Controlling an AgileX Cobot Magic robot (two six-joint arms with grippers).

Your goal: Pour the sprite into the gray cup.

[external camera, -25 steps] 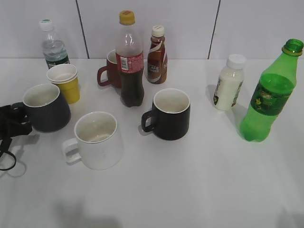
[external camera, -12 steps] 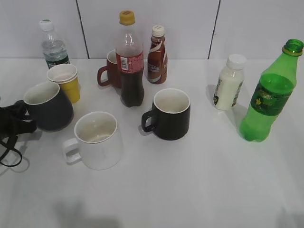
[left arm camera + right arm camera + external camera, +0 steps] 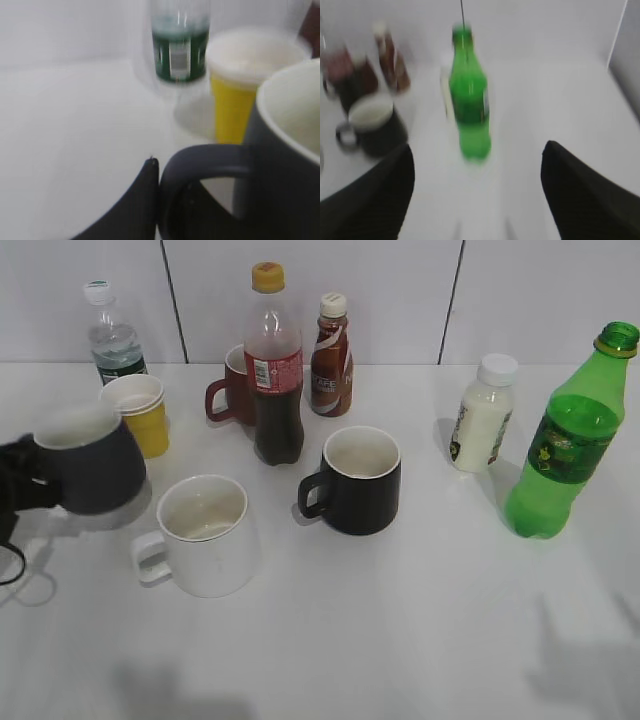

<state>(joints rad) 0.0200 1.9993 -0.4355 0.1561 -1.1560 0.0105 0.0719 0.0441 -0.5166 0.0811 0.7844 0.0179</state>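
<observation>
The sprite (image 3: 565, 445), a green bottle with a green cap, stands upright at the right of the table; it also shows in the right wrist view (image 3: 469, 105), ahead of my right gripper (image 3: 477, 192), which is open, empty and short of it. The gray cup (image 3: 88, 462) is at the left, lifted and blurred. My left gripper (image 3: 22, 483) is shut on its handle (image 3: 200, 165); the cup's white inside shows in the left wrist view (image 3: 295, 115).
A white mug (image 3: 205, 532), a black mug (image 3: 358, 480), a cola bottle (image 3: 274, 370), a coffee bottle (image 3: 330, 358), a red mug (image 3: 232, 388), a yellow cup (image 3: 140, 412), a water bottle (image 3: 110, 338) and a white bottle (image 3: 482, 412) stand around.
My left gripper has lifted the gray cup off the table and moved it slightly. A shadow of the right arm has appeared at the lower right of the table.
</observation>
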